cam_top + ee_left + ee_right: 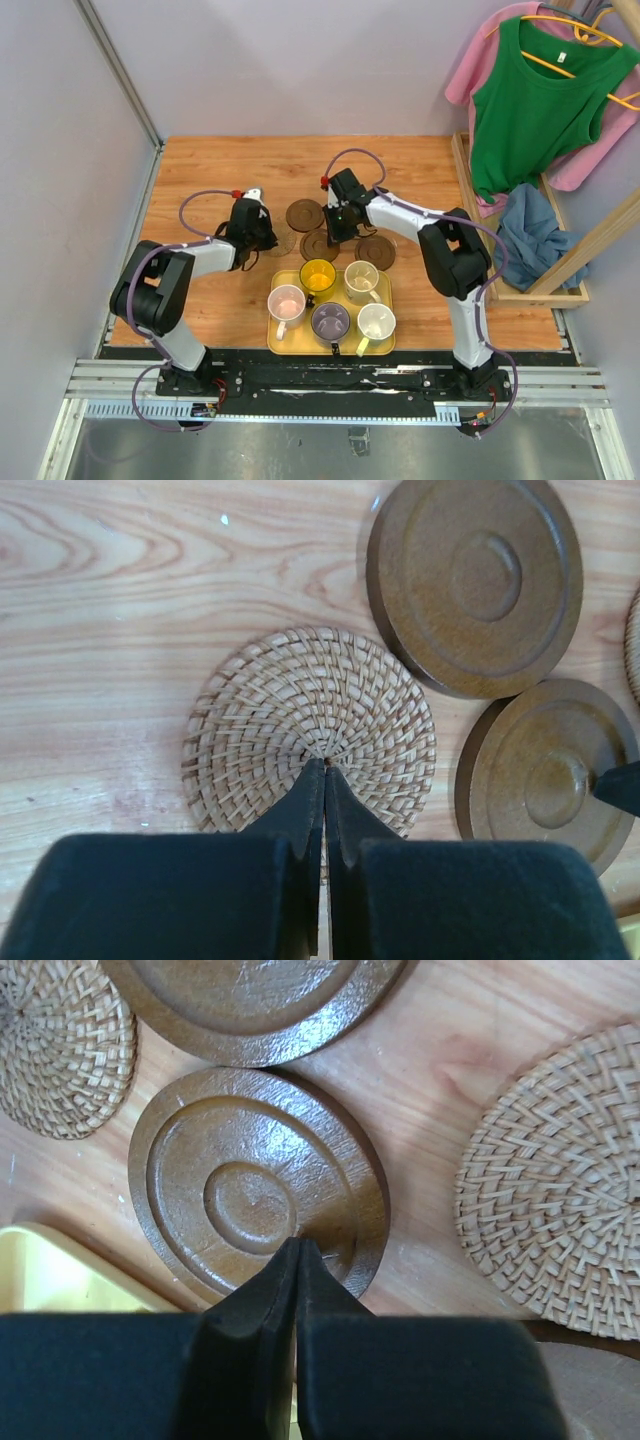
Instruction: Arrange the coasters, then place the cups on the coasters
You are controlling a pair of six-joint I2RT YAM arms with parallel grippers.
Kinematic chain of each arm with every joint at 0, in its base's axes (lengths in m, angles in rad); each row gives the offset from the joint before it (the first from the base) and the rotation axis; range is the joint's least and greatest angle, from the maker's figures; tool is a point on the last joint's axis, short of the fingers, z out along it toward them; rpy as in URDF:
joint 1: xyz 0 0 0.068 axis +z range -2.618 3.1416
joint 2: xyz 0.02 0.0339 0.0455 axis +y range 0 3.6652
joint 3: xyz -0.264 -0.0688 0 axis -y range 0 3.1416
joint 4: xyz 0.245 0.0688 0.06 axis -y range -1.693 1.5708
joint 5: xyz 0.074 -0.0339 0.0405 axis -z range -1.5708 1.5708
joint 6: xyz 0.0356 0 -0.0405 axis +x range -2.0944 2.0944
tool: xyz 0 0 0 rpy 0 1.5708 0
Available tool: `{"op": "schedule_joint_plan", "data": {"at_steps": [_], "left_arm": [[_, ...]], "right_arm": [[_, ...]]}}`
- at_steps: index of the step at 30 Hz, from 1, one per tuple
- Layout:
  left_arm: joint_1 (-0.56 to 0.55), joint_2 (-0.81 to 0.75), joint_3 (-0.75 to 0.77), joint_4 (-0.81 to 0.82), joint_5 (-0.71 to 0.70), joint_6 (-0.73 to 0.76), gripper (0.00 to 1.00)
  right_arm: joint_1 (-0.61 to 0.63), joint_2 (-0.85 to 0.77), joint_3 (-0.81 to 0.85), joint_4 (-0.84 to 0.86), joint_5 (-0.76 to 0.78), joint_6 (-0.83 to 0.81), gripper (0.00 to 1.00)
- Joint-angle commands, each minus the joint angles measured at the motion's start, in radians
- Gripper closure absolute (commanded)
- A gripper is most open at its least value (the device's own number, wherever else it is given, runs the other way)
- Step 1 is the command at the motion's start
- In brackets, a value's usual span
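My left gripper (324, 767) is shut and holds nothing, its tips over the centre of a tan woven coaster (310, 730). Two dark brown coasters (475, 580) (550, 770) lie just to the right of it. My right gripper (298, 1245) is also shut and holds nothing, its tips on the nearer dark brown coaster (260, 1185). A second woven coaster (555, 1180) lies to that gripper's right. A third dark brown coaster (377, 250) sits right of the cluster. The pink (287, 303), yellow (318, 276), cream (361, 277), grey-purple (330, 321) and pale green-white (376, 322) cups stand on the tray.
The yellow tray (272, 340) lies at the near edge, between the arm bases and the coasters. A wooden rack (560, 250) with a green top (535, 100), a pink garment and a blue cloth (530, 235) stands at the right. Walls close the left and back.
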Motion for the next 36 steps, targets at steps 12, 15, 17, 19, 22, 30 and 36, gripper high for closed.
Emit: {"op": "schedule_joint_plan", "data": {"at_steps": [12, 15, 17, 19, 22, 30, 36], "left_arm": [[0.128, 0.117, 0.077, -0.006, 0.170, -0.087, 1.00], [0.154, 0.139, 0.127, -0.034, 0.153, -0.077, 1.00], [0.173, 0.159, 0.159, -0.047, 0.148, -0.076, 0.99], [0.195, 0.177, 0.189, -0.050, 0.149, -0.080, 0.99], [0.223, 0.216, 0.244, -0.052, 0.159, -0.079, 0.99], [0.257, 0.334, 0.423, -0.116, 0.190, -0.059, 0.99], [0.261, 0.377, 0.507, -0.145, 0.204, -0.028, 0.99]], "right_arm": [[-0.075, 0.144, 0.208, -0.224, 0.210, 0.003, 0.99], [-0.102, 0.156, 0.254, -0.264, 0.266, 0.004, 0.99], [-0.115, 0.163, 0.283, -0.291, 0.315, 0.002, 0.99], [-0.126, 0.168, 0.308, -0.304, 0.344, -0.004, 0.99], [-0.147, 0.185, 0.350, -0.302, 0.353, -0.020, 0.99], [-0.196, 0.288, 0.554, -0.303, 0.347, -0.034, 0.99], [-0.204, 0.320, 0.638, -0.267, 0.334, -0.059, 0.99]]}}
